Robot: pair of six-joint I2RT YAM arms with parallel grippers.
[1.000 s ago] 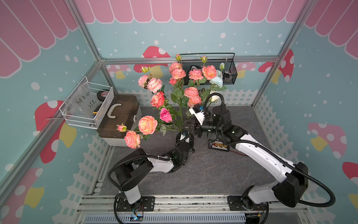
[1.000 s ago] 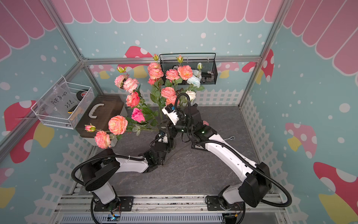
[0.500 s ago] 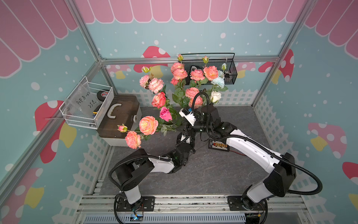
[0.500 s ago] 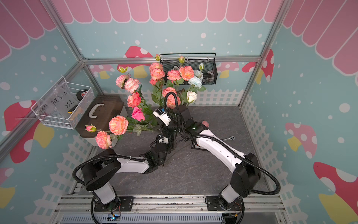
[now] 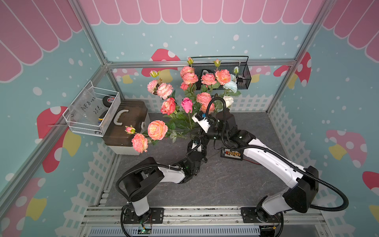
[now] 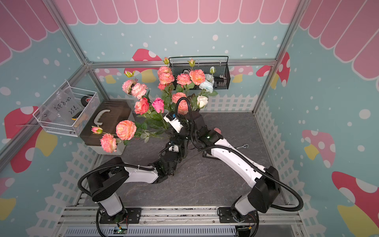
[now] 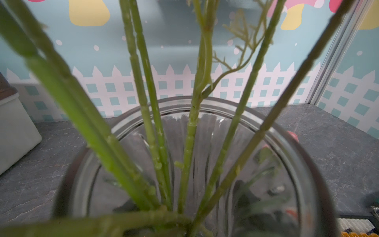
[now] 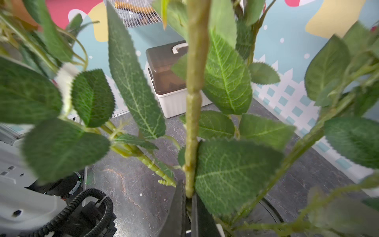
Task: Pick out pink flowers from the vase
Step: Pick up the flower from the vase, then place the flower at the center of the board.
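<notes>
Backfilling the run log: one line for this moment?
left gripper: shut on glass vase | right gripper: shut on green stem | pink flowers: bunch in vase

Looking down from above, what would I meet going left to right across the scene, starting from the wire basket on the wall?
In a top view: white wire basket → brown-lidded box → large coral rose → magenta rose → white rose. The black mesh basket overlaps the blooms, so it is left out.

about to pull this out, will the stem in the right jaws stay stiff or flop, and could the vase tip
Likely stiff: the stem runs straight from the shut right jaws. Its leaves may snag neighbours. The vase, crowded with leaning stems, might tip.
</notes>
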